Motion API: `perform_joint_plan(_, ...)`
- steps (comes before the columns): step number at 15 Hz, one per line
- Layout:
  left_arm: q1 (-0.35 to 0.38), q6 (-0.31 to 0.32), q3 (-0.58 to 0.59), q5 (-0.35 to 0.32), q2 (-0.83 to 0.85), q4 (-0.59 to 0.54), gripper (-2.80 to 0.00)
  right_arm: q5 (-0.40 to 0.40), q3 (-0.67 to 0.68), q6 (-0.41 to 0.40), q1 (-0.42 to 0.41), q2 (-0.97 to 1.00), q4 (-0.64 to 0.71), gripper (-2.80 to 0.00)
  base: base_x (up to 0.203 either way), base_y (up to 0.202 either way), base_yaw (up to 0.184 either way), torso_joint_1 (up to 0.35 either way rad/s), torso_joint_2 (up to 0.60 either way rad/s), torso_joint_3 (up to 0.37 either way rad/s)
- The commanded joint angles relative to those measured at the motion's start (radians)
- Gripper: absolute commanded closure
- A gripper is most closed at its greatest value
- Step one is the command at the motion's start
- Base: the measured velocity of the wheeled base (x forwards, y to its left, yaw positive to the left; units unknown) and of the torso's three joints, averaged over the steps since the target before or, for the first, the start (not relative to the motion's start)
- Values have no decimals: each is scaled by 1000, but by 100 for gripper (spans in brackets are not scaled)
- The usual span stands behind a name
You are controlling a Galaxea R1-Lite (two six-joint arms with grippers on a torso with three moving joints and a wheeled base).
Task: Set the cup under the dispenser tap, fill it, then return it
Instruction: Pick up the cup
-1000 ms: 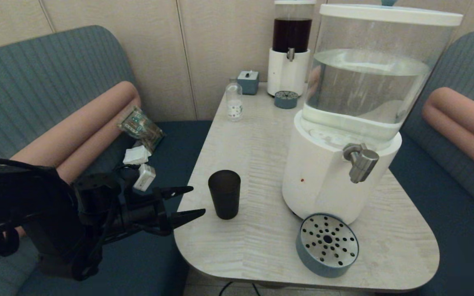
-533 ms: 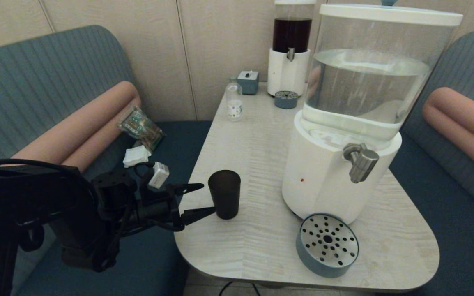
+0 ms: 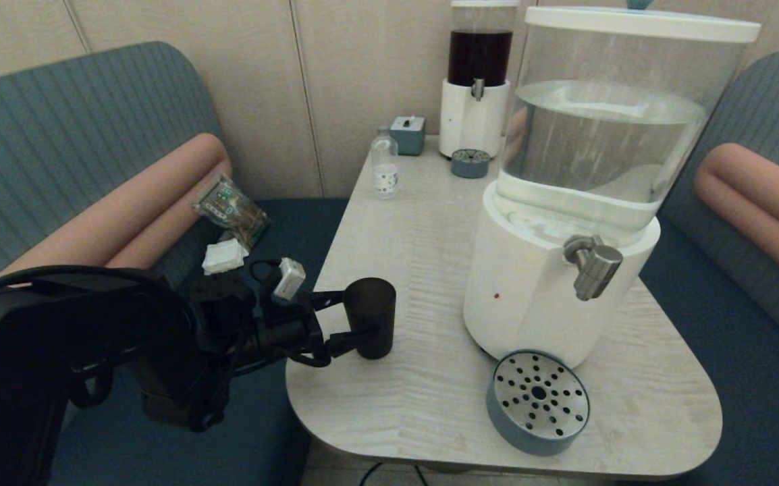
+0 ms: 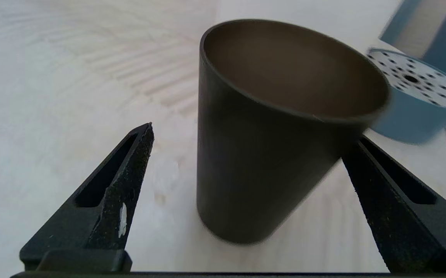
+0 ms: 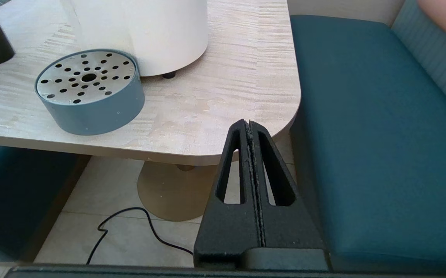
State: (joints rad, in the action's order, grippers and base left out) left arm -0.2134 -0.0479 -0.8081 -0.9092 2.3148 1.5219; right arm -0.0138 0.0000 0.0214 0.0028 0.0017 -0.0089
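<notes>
The dark tapered cup (image 3: pixel 377 317) stands upright on the table, left of the big white-based dispenser (image 3: pixel 531 304). My left gripper (image 3: pixel 352 316) is open and reaches in from the table's left edge, one finger on each side of the cup. In the left wrist view the cup (image 4: pixel 261 154) fills the space between the fingers of the gripper (image 4: pixel 252 135). There is a clear gap on one side, and the other finger runs behind the rim. The steel tap (image 3: pixel 592 264) juts out over the blue-grey drip tray (image 3: pixel 538 401). My right gripper (image 5: pixel 249 122) is shut and parked low by the table's near right corner.
At the back stand a smaller dark-liquid dispenser (image 3: pixel 477 81), its little drip tray (image 3: pixel 470 163), a blue-grey box (image 3: pixel 408 133) and a small clear bottle (image 3: pixel 385 169). A snack packet (image 3: pixel 231 209) lies on the left bench. A cable (image 5: pixel 130 224) runs across the floor under the table.
My left gripper has moved right across the table's edge. Its open fingers, which were short of the cup, now stand on either side of it. The cup has not moved.
</notes>
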Motion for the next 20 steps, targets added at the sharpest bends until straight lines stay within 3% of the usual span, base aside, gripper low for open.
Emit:
perform_joint_plan(1,-16,-4,-40,14,35,8,-280,0,2,0,0,0,0,0,0,0,0,0,0,0)
perform_joint_plan(10,-18,-9,-69,67,69,8,-280,0,2,0,0,0,0,0,0,0,0,0,0,0)
perform_joint_plan(20,-18,-10,-77,67,72,8,-280,0,1,0,0,0,0,0,0,0,0,0,0,0)
